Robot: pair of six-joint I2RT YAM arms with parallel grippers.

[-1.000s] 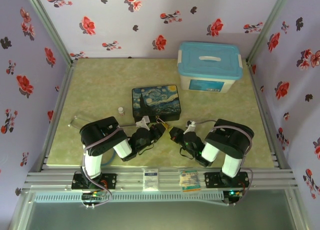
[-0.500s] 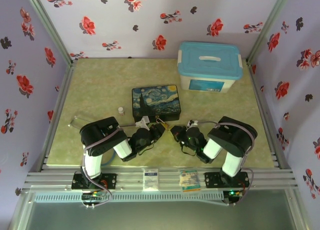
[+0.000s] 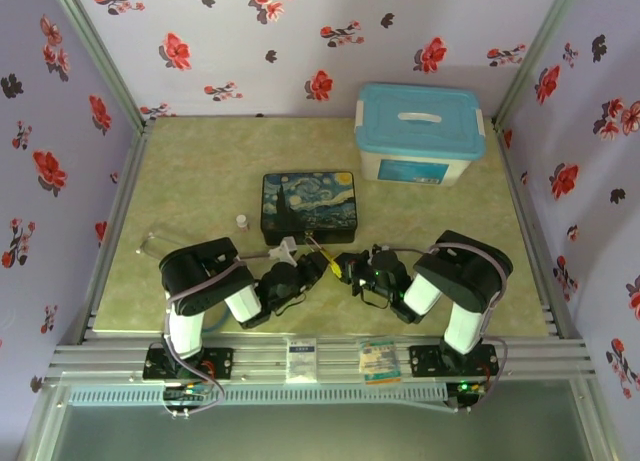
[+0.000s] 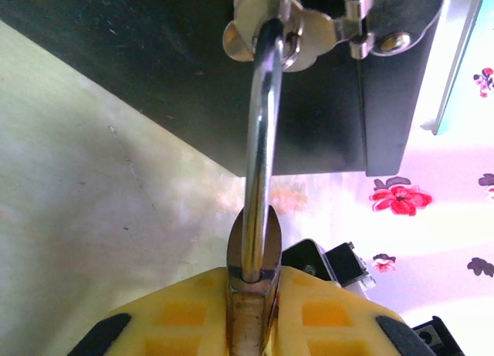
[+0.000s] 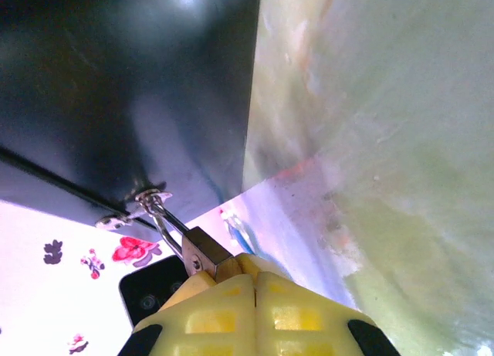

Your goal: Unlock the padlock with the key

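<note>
The left gripper is squeezing the padlock. The right gripper is pinching closed beside it, maybe on the key. Next, I think, is turning the key in the padlock.

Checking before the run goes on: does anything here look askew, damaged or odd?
Nothing stands out. The padlock has its shackle through the hasp of the tin, its body clamped in the left gripper; the tin lies flat, lid shut.

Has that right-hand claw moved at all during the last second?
Yes. The right gripper has crept slightly to the left.
</note>
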